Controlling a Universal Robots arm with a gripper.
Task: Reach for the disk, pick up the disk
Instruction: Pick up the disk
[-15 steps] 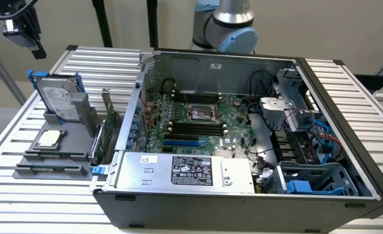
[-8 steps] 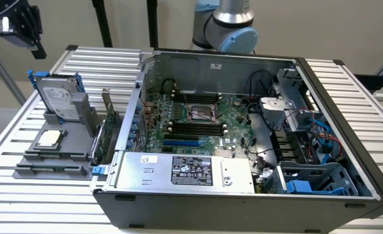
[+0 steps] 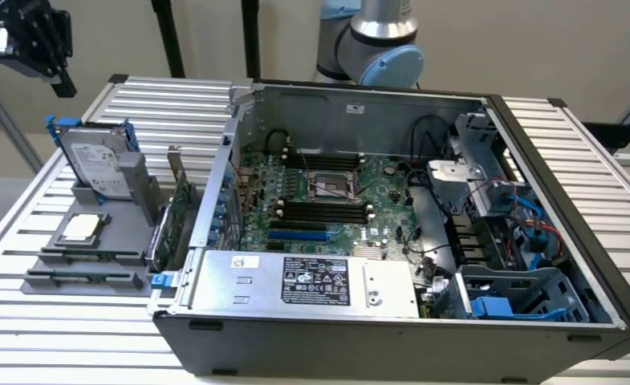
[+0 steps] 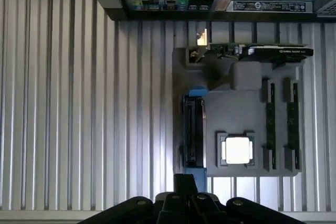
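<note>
Nearest in the exterior view, the open computer case's silver power supply (image 3: 315, 281) bears a black label, its print unreadable. On the ribbed metal bench (image 3: 36, 321), a grey fixture (image 3: 79, 273) holds a square silver chip (image 3: 84, 228). Behind it the disk (image 3: 92, 156) stands upright, blue-framed and white-labelled. The black end effector (image 3: 52, 72) hangs above, apart from the disk; it is closed.

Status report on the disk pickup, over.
Tool hovering above the table, apart from the disk. Disk upright in the grey holder, beside the open computer case. Nothing seen between them.
</note>
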